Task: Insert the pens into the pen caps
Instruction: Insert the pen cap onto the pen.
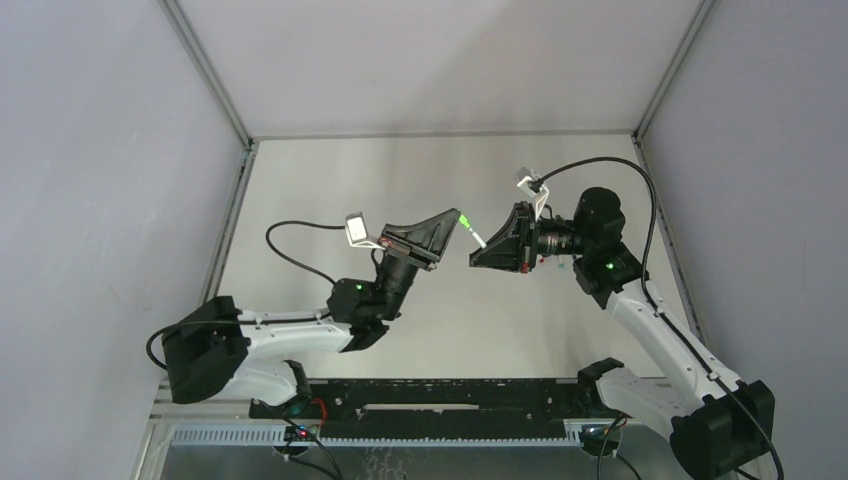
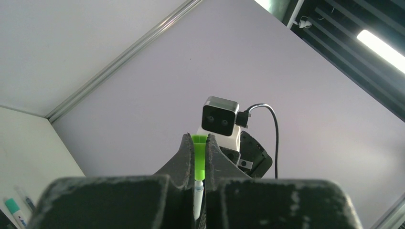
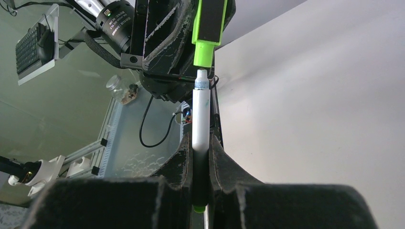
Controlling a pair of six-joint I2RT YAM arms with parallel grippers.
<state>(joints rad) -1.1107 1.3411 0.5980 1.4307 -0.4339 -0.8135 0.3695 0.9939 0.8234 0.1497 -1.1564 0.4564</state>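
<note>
Mid-air, a white pen (image 3: pixel 200 114) meets a bright green cap (image 3: pixel 206 52).
The left gripper (image 2: pixel 199 145) clamps the cap and the right gripper (image 3: pixel 201 145) clamps the pen, end to end, so the tip lines up for insertion.

The table (image 1: pixel 330 190) is a pale, matte surface boxed in on three sides by plain grey-white panels: a back panel (image 1: pixel 430 60), a left panel (image 1: pixel 90 180) and a right panel (image 1: pixel 770 150). Slim aluminium struts (image 1: pixel 205 70) run along the corners where the panels meet. A black rail (image 1: pixel 440 395) lies along the near edge, with a perforated metal strip (image 1: pixel 400 436) just beside it. Beyond the enclosure, the left wrist view shows a dark slatted ceiling (image 2: pixel 334 28) carrying a long, bright light strip (image 2: pixel 380 50).
</note>
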